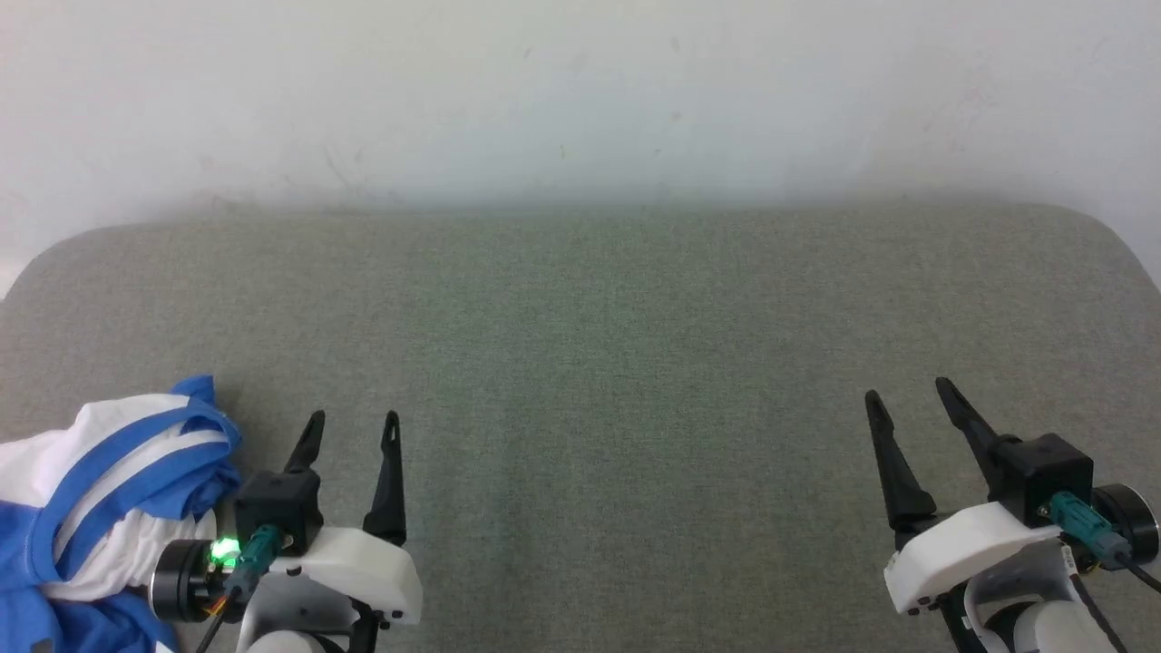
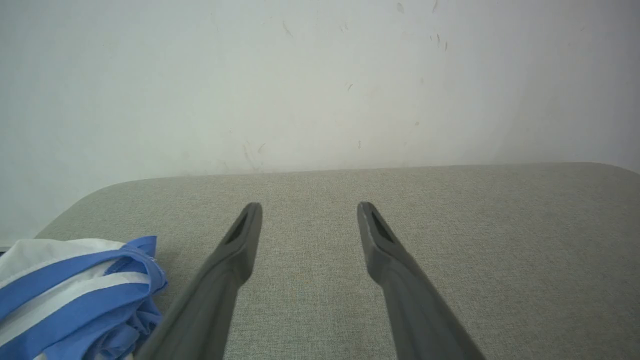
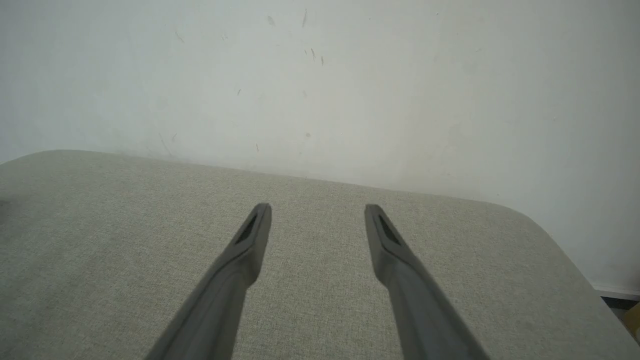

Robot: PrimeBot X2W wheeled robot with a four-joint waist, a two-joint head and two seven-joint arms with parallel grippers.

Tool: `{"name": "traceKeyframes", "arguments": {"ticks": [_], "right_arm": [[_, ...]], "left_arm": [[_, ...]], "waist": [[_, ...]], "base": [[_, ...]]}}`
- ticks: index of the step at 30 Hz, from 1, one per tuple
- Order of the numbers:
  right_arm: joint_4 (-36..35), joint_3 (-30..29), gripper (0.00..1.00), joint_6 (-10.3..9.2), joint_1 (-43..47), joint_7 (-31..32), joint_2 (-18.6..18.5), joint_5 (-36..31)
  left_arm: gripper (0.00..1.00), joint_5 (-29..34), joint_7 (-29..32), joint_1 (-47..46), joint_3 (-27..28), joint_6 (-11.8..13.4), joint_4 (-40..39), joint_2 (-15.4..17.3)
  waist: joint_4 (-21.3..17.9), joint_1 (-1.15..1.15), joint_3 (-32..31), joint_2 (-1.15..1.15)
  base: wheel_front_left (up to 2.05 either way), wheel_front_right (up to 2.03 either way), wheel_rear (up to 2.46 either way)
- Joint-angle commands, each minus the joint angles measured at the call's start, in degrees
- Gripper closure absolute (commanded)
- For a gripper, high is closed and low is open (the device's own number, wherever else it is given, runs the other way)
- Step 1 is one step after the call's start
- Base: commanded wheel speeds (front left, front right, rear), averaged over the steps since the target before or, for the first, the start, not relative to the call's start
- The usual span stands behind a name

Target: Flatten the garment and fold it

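Head view: the garment [image 1: 109, 508] lies bunched at the near-left corner of the desk [image 1: 590, 363], beside the spread, empty left gripper [image 1: 354, 417]; right gripper [image 1: 907, 390] spread too. A pinch through several layers could keep it crumpled.

The garment [image 1: 100, 508] lies crumpled, white and blue, at the surface's near-left corner

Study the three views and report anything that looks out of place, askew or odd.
The garment lies crumpled in a heap at the near left edge of the grey padded surface, left of the open left pincer, not spread flat. The right pincer is open too, holding nothing. Nothing else stands out.
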Motion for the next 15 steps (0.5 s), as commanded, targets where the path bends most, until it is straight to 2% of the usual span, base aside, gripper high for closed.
{"name": "traceKeyframes", "arguments": {"ticks": [1,15], "right_arm": [[0.45,-0.28,0.00,-0.02,0.44,-0.67,0.04,0.77],[1.38,-0.14,0.00,-0.03,0.72,-2.22,0.06,2.41]], "left_arm": [[0.00,-0.69,-0.66,-0.14,-0.19,0.24,0.40,-0.03],[0.00,-1.51,-2.22,-0.07,-0.26,0.43,1.17,-0.05]], "waist": [[0.33,0.00,0.02,0.00],[3.61,0.00,0.16,0.00]], "base": [[0.00,0.00,0.00],[0.00,0.00,0.00]]}}
